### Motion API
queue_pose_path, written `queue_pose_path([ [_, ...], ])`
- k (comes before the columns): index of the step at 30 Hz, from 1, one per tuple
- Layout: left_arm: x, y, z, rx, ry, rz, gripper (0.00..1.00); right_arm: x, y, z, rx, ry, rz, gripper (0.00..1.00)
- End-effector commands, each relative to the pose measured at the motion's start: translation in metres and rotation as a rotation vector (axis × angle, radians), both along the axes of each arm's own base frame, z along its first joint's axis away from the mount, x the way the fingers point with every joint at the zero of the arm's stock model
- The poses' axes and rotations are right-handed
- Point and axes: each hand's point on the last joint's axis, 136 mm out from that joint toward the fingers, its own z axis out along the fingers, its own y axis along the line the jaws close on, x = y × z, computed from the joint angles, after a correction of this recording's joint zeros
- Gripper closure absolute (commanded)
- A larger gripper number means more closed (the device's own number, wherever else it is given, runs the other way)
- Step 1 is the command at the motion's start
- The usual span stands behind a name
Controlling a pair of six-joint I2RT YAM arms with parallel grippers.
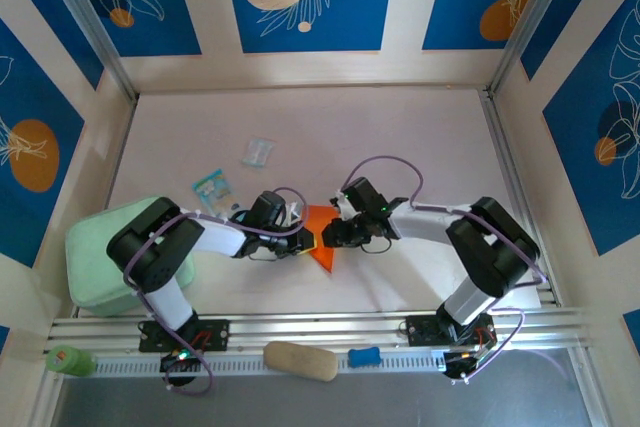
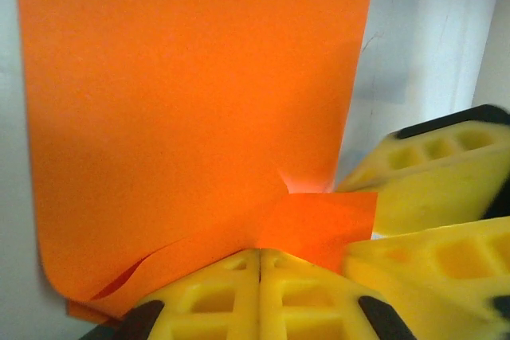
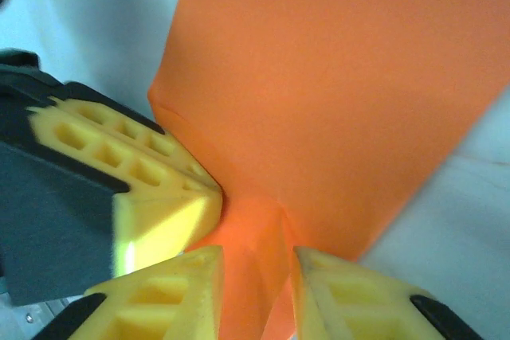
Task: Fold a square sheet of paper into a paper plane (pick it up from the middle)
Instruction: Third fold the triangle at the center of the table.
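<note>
Mid-table: one sheet (image 1: 321, 247) between two grippers, left gripper (image 1: 307, 240) and right gripper (image 1: 331, 237). Left edge: one green pad (image 1: 95, 257). Behind: one packet (image 1: 211, 188), one wrapper (image 1: 257, 152). Near edge: one bottle (image 1: 65, 360), one tan block (image 1: 300, 360), one blue piece (image 1: 365, 356).

The left arm (image 1: 215, 237) and right arm (image 1: 430, 219) are white with black joints and purple cables (image 1: 385, 159). Yellow wedge fingers (image 2: 211, 300) carry square hollows and black patches.

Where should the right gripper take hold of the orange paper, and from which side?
Probably the pinched-up ridge of the orange paper beside the shut left gripper, approached from the right, opposite it. That ridge stands between the parted fingers of the right gripper, thin enough to pinch.
</note>
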Motion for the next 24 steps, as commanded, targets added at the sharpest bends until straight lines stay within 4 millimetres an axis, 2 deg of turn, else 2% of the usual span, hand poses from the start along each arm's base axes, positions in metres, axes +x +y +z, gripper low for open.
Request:
queue_pose_path([
  [1, -0.013, 0.020, -0.034, 0.131, 0.058, 0.019, 0.97, -0.003, -0.010, 0.015, 0.021, 0.006, -0.055, 0.70],
  [5, -0.011, 0.020, -0.031, 0.129, 0.050, 0.028, 0.97, -0.017, -0.006, 0.024, 0.103, 0.049, -0.055, 0.70],
  [9, -0.010, 0.019, -0.030, 0.120, 0.048, 0.037, 0.97, -0.033, 0.008, 0.025, 0.174, 0.111, -0.013, 0.76],
  [16, -0.009, 0.019, -0.028, 0.118, 0.048, 0.041, 0.97, -0.045, 0.029, 0.017, 0.139, 0.138, 0.066, 0.93],
  [24, -0.009, 0.019, -0.027, 0.118, 0.047, 0.042, 0.97, -0.049, 0.043, -0.005, 0.034, 0.160, 0.110, 0.95],
])
